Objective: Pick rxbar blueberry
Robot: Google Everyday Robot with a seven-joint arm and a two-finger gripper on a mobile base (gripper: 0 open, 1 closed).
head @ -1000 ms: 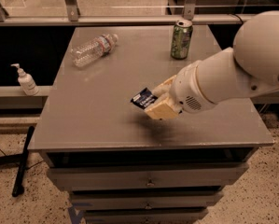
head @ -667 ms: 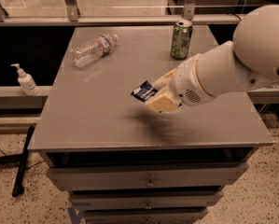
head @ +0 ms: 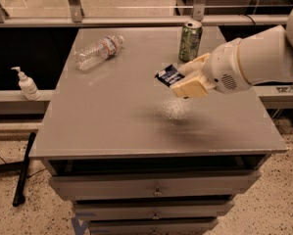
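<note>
The rxbar blueberry [head: 167, 75] is a small dark navy bar with white lettering. It is held between the cream fingers [head: 189, 86] of my gripper [head: 178, 76], lifted well above the grey table [head: 111, 126], with its left end sticking out. The gripper is shut on the bar, at the end of my white arm [head: 254, 62] that reaches in from the right. A shadow lies on the table below it.
A green drink can [head: 190, 40] stands upright at the back, just behind the gripper. A clear plastic bottle [head: 98, 52] lies on its side at the back left. A soap dispenser [head: 26, 84] stands on a ledge to the left. Drawers sit under the table.
The gripper has risen and moved toward the back right with the bar in it, now higher above the table and closer to the can.
</note>
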